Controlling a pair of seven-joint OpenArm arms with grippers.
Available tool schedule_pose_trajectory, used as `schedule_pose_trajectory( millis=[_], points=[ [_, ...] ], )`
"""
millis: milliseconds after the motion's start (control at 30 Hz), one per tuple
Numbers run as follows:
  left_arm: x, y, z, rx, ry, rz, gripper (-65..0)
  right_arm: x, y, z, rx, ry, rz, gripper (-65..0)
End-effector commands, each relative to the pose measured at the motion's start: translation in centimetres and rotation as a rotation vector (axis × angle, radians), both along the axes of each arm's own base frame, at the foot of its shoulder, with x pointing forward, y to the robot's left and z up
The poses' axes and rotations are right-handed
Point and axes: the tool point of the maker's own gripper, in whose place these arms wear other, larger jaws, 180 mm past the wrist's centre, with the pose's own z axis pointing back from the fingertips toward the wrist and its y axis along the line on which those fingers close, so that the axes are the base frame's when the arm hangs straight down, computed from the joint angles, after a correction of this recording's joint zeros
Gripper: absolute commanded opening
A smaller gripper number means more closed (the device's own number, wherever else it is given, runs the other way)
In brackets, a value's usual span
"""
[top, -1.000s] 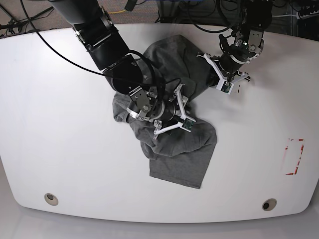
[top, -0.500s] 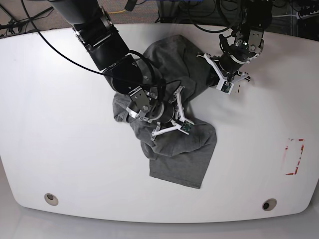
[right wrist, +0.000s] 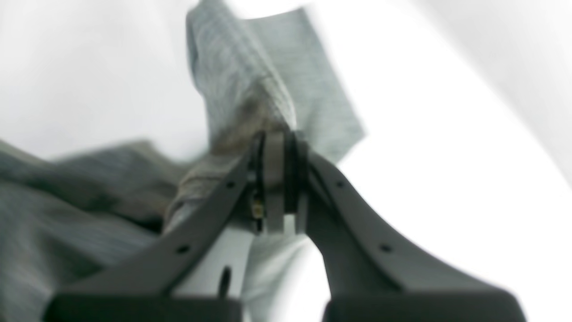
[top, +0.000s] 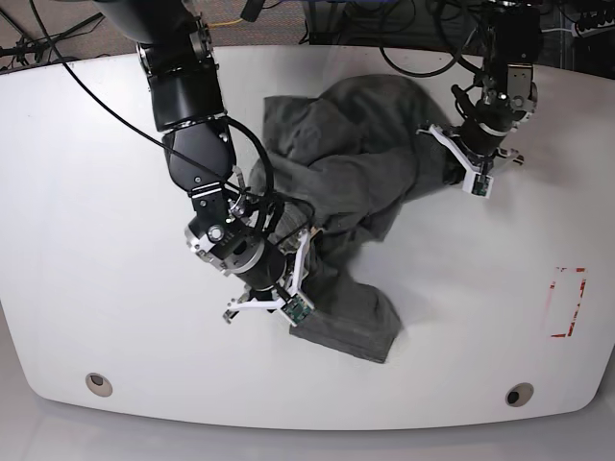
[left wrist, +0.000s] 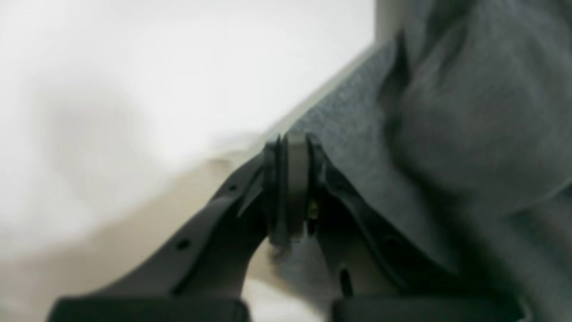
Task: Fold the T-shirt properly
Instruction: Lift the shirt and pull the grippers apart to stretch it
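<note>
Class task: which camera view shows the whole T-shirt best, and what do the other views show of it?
The base view: it shows the whole crumpled T-shirt on the table between both arms. The left wrist view shows only blurred grey cloth beside shut jaws; the right wrist view shows one pinched fold.

Both arms reach over the table, left hand and right hand clamped closed.

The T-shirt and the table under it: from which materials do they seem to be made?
T-shirt: soft knit fabric, probably cotton, matte heather grey; it wrinkles and drapes, and the right wrist view shows fine ribbing. Table: hard, smooth white board, perhaps laminate, with a slight sheen.
</note>
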Motion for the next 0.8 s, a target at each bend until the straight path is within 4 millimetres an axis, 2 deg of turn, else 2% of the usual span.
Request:
schedule_pose_trajectory(
  millis=[0, 100, 167, 300, 467, 600, 767],
  points=[
    [1.7, 0.8, 2.9, 0.005, -0.095, 0.015, -65.0, 1.6, -0.3, 4.5, 0.041, -0.114, 0.005, -65.0],
    [2.8, 1.4, 4.9, 0.018, -0.146, 0.028, -65.0, 2.4, -2.2, 6.2, 0.026, -0.156, -0.011, -65.0],
    [4.0, 2.2, 6.4, 0.039, -0.162, 0.043, -65.0, 3.2, -2.7, 7.5, 0.018, -0.186, -0.011, -65.0],
    [6.3, 5.5, 9.9, 0.079, -0.194, 0.129, -65.0, 4.7, -4.4, 9.8, -0.031, -0.234, -0.028, -65.0],
    [8.8, 6.9, 13.5, 0.114, -0.237, 0.113, -65.0, 6.3, -6.2, 13.1, -0.088, -0.289, -0.058, -65.0],
    [10.7, 9.2, 17.3, 0.13, -0.281, 0.167, -65.0, 7.6, -7.8, 16.4, -0.122, -0.351, -0.084, -65.0],
    [12.7, 10.1, 21.7, 0.139, -0.354, 0.189, -65.0, 9.6, -9.7, 19.6, -0.147, -0.389, -0.117, -65.0]
  ],
)
